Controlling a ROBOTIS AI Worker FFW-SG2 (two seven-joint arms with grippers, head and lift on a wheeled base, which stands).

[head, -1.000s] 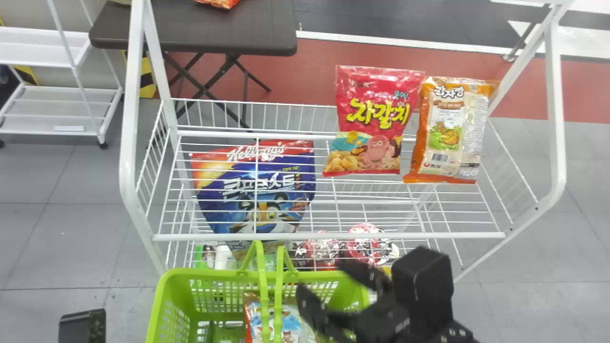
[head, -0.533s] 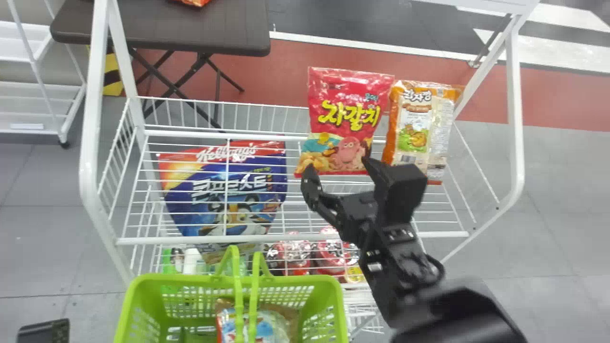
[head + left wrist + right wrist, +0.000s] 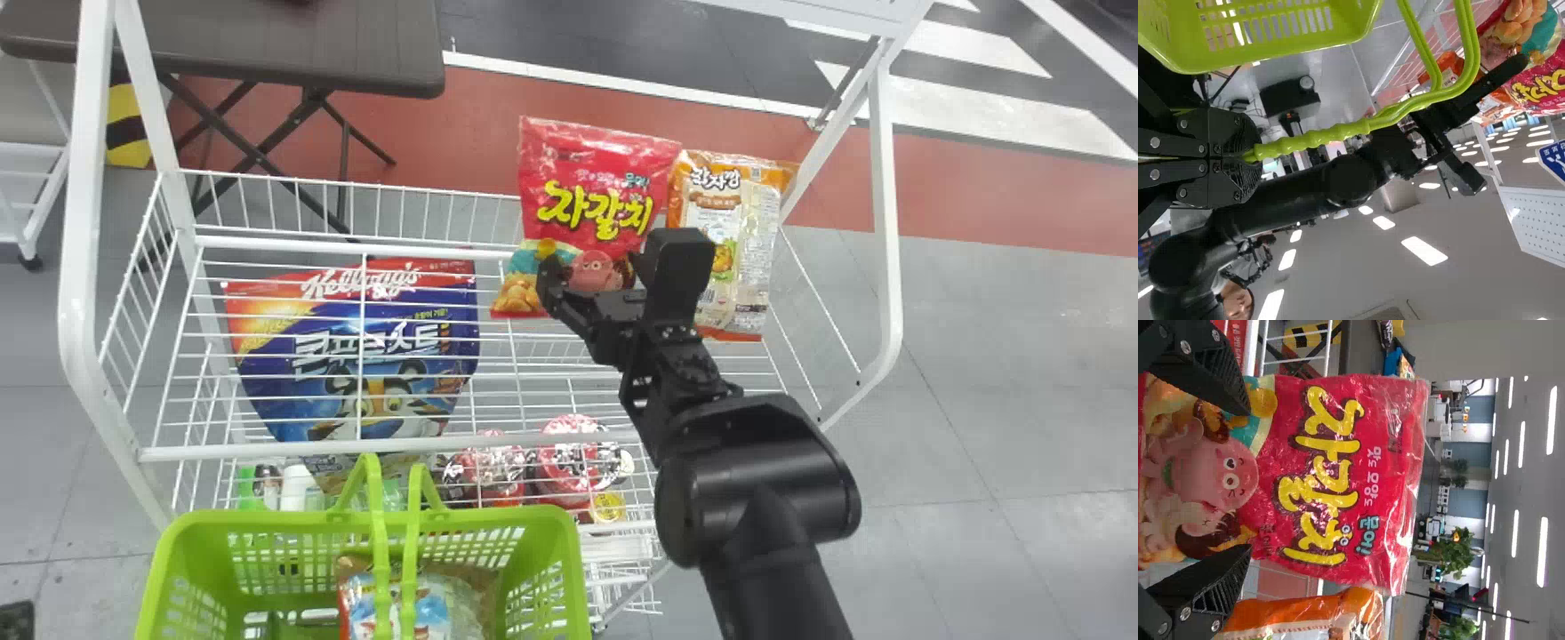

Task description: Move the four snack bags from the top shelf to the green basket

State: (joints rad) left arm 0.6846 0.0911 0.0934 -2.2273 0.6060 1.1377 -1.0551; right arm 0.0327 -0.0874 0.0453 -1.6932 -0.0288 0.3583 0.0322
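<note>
In the head view, my right gripper [image 3: 594, 267] stands open before the lower part of the red snack bag [image 3: 600, 191], which stands upright on the top shelf. The right wrist view has the gripper [image 3: 1245, 480] with its two fingers spread on either side of the red bag [image 3: 1318, 480]. An orange snack bag [image 3: 733, 236] stands to its right. The green basket [image 3: 569, 569] is in front of the rack, with a snack bag [image 3: 436, 609] inside. In the left wrist view, my left gripper [image 3: 1248, 157] is shut on the basket's handle [image 3: 1318, 140].
The white wire rack's front rail [image 3: 400, 444] runs between basket and shelf, and its posts [image 3: 885, 231] rise at both sides. A blue cereal bag [image 3: 356, 364] and several red-lidded cups [image 3: 569, 453] are lower down. A dark table [image 3: 293, 53] stands behind.
My right arm has moved from over the basket to the red bag on the shelf. Rack, bags and basket have shifted left in the head view.
</note>
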